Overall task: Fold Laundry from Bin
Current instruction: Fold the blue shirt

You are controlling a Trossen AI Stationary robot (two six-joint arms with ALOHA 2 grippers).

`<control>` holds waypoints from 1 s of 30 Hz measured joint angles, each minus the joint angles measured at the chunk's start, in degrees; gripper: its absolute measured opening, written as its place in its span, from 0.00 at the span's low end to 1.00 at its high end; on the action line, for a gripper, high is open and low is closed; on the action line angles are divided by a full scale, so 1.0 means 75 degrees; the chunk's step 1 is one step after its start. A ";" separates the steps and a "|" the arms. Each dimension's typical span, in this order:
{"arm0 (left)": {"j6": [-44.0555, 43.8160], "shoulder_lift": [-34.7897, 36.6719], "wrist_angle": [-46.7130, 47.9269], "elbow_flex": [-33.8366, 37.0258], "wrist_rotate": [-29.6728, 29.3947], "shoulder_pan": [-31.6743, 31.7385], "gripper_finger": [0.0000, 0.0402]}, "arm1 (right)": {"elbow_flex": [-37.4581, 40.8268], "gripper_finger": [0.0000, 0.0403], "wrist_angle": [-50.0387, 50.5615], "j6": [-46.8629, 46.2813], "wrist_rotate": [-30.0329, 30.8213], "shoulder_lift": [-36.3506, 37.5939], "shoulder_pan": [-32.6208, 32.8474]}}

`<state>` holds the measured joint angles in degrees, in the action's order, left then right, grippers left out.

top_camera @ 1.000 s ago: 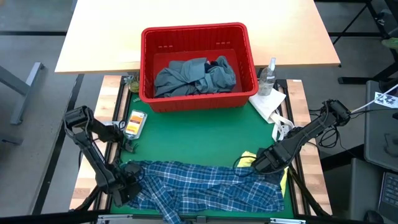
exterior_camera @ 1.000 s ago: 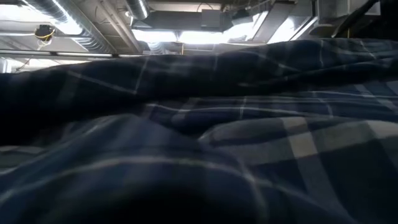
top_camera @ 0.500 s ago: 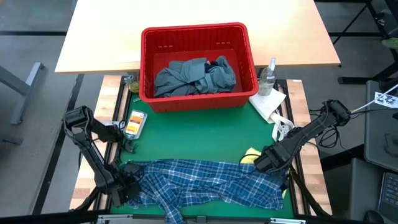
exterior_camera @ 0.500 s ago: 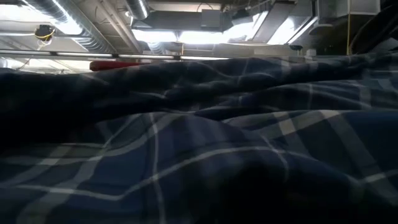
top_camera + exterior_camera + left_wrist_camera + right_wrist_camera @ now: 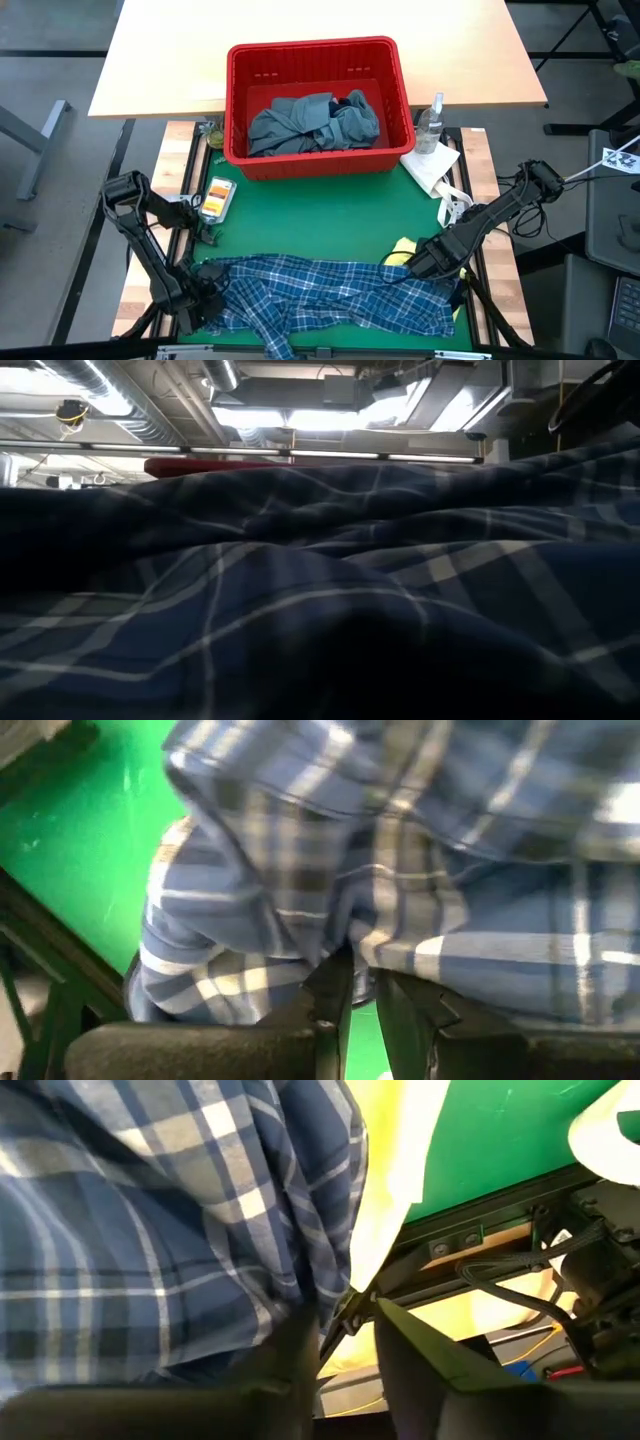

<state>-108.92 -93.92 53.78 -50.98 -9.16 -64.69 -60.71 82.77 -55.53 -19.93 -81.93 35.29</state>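
Note:
The blue-white plaid shirt [image 5: 320, 295] lies rumpled along the near edge of the green mat [image 5: 320, 215] and fills the low view [image 5: 320, 590]. My left gripper [image 5: 205, 297] is shut on the shirt's left end. My right gripper [image 5: 425, 265] stands open over the shirt's right end, where a small yellow garment [image 5: 404, 249] peeks out from under the shirt. The red bin [image 5: 404, 95] stands at the far side, with a grey-blue garment [image 5: 305, 122] and a dark navy one [image 5: 356, 100] inside it. My left gripper pinches a bunched fold at the shirt's left end [image 5: 345, 952] between its two fingers [image 5: 330, 990], coming from above and pointing down. The cloth spreads away from the fingers and lies slack on the mat.
A spray bottle [image 5: 431, 122] and a white paper towel [image 5: 430, 165] sit right of the bin. An orange-white packet [image 5: 216, 197] lies at the mat's left edge. The mat's middle is bare green. The black frame rail [image 5: 480, 1240] runs along the mat's right edge.
The shirt's right part has sunk and slackened onto the mat. In the low view its upper line has dropped, so the bin's red rim now shows behind it. The left end has stayed where it was.

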 joint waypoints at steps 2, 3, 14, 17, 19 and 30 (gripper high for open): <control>0.0003 0.0122 0.0055 -0.0112 -0.0257 -0.0005 0.10 | 0.0000 0.30 -0.0005 0.0063 0.0023 0.0000 0.0000; 0.0003 0.0181 0.0128 -0.0170 -0.0332 -0.0005 0.10 | 0.0000 0.31 -0.0002 0.0067 0.0018 -0.0003 0.0000; 0.0011 0.0429 0.1293 -0.0933 -0.0462 0.0001 0.10 | -0.1261 0.34 0.0963 0.0485 0.1683 0.0027 0.0000; 0.0047 0.0429 0.1360 -0.1068 -0.0545 0.0003 0.10 | -0.1600 0.34 0.0963 0.0498 0.2187 0.0094 0.0000; 0.0155 0.0429 0.1252 -0.1143 -0.0770 0.0003 0.10 | -0.1792 0.34 0.0953 0.0499 0.2498 0.0102 0.0000; 0.0856 0.0435 -0.0511 -0.1197 -0.2549 0.0091 0.10 | -0.1883 0.34 -0.3576 0.1166 0.5109 -0.0442 0.1330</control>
<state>-102.50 -90.65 49.94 -59.96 -28.28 -64.00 -74.83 55.94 -46.78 18.39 -85.24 45.27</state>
